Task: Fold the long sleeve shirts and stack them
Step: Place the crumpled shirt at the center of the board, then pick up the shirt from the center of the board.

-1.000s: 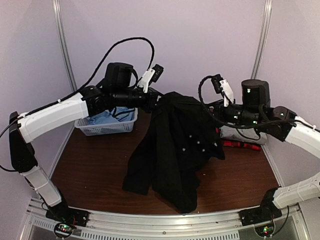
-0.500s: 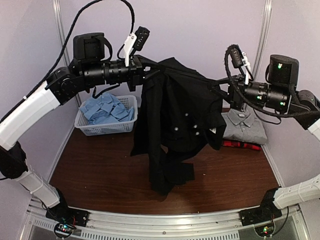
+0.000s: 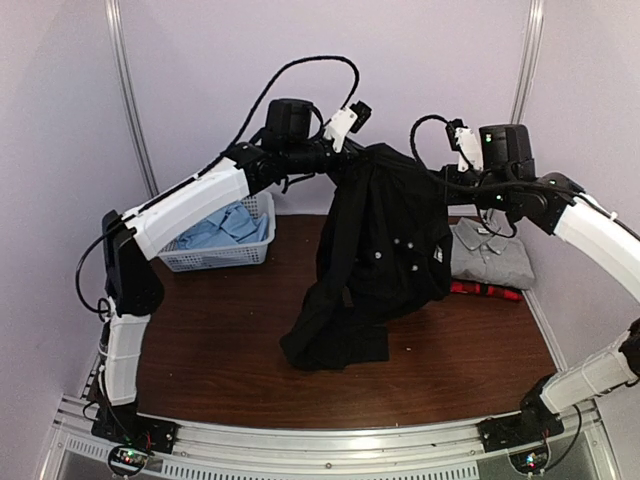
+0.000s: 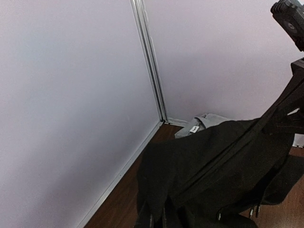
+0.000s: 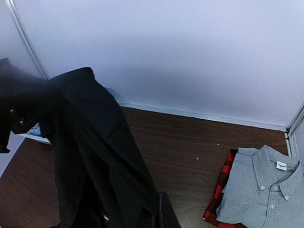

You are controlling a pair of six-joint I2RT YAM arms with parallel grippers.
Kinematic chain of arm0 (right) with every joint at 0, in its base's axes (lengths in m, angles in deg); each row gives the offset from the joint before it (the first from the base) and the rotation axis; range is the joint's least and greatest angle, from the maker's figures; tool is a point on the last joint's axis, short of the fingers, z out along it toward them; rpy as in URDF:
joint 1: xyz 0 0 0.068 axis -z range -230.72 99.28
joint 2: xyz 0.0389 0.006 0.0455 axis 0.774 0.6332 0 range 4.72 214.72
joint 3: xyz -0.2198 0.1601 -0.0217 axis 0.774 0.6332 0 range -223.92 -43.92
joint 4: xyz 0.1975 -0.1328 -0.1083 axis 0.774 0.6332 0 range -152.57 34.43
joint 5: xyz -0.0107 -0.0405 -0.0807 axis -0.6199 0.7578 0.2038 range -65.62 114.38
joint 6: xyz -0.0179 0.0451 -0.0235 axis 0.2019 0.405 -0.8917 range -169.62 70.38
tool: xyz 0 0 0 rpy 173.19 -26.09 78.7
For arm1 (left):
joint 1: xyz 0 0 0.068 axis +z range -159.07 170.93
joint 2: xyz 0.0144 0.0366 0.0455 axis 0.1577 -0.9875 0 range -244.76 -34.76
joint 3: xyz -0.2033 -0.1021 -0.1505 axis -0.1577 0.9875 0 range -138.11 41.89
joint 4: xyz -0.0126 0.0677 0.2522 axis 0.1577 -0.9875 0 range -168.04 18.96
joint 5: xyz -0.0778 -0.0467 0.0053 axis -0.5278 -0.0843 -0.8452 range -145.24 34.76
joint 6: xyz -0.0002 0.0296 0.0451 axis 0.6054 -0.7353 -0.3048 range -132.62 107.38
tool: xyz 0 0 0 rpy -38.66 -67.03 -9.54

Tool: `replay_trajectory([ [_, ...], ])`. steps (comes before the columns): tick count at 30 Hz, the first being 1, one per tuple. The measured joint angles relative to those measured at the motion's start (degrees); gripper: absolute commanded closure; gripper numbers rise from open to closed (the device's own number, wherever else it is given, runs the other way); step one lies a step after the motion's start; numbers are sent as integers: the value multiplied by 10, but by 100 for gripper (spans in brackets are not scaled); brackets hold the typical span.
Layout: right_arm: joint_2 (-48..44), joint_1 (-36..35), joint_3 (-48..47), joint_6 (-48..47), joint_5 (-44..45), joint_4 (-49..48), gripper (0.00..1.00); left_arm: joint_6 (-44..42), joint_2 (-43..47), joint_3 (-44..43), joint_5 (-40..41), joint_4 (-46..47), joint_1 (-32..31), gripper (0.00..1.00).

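Fabric hangs limp: the plain black collared cloth shirt [image 3: 385, 240] is held up over the brown desk [image 3: 200, 320], lower end bunched on it, left tool [image 3: 345, 165] and right tool [image 3: 440, 190] pinched tight on its top edge. Likely soft, light, floppy; shoulder seams seem best holds.

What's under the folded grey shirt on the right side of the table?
A red-and-black plaid shirt lies under the grey shirt; only a strip along its edge shows. The rest is covered, so anything below it cannot be seen.
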Motion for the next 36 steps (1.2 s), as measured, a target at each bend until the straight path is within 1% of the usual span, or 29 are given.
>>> replay_trajectory([
  [1, 15, 23, 12, 1, -5, -7, 100, -1, -23, -4, -3, 7, 3, 71],
  [2, 31, 42, 22, 2, -2, -10, 100, -5, -43, -5, 4, 14, 4, 56],
  [3, 45, 64, 31, 3, 8, -3, 96, -5, -60, -5, 27, 16, 10, 44],
  [4, 58, 85, 37, 3, 20, 3, 91, -5, -74, -5, 55, 17, 24, 37],
  [5, 76, 111, 42, 3, 35, 11, 82, -3, -86, -5, 82, 17, 44, 31],
  [6, 98, 133, 43, 5, 48, 14, 75, -1, -94, -5, 105, 16, 62, 25],
  [8, 139, 162, 44, 11, 71, 17, 62, 13, -103, -2, 163, 9, 105, 5],
  [9, 157, 170, 45, 8, 79, 20, 57, 23, -100, 10, 186, 9, 126, 3],
  [11, 176, 172, 55, 7, 85, 25, 45, 46, -71, 66, 210, 11, 155, 2],
  [13, 170, 168, 76, 9, 81, 25, 36, 75, -7, 173, 212, 11, 164, 2],
  [15, 150, 163, 98, 10, 71, 24, 29, 102, 69, 291, 203, 19, 149, 2],
  [17, 115, 158, 123, 12, 58, 23, 26, 128, 151, 409, 189, 31, 107, 2],
  [19, 77, 154, 145, 14, 42, 21, 24, 155, 230, 525, 173, 58, 39, 2],
  [20, 62, 153, 154, 16, 32, 18, 24, 167, 254, 565, 168, 68, 9, 2],
  [21, 42, 151, 168, 16, 20, 14, 23, 184, 281, 611, 156, 77, -34, 2],
  [24, 12, 147, 192, 19, -4, 9, 23, 221, 304, 687, 146, 92, -112, 2],
  [27, -2, 146, 211, 25, -19, 8, 23, 258, 299, 733, 161, 91, -147, 2],
  [29, -6, 146, 221, 28, -27, 6, 23, 282, 286, 746, 176, 92, -162, 3],
  [31, -8, 146, 231, 31, -32, 5, 23, 299, 265, 746, 188, 96, -170, 10],
  [32, -9, 146, 237, 32, -33, 4, 23, 306, 256, 746, 191, 99, -171, 17],
  [35, -9, 145, 248, 34, -37, 4, 23, 320, 224, 743, 196, 113, -172, 43],
  [36, -9, 145, 250, 35, -38, 4, 23, 321, 215, 739, 197, 113, -172, 50],
])
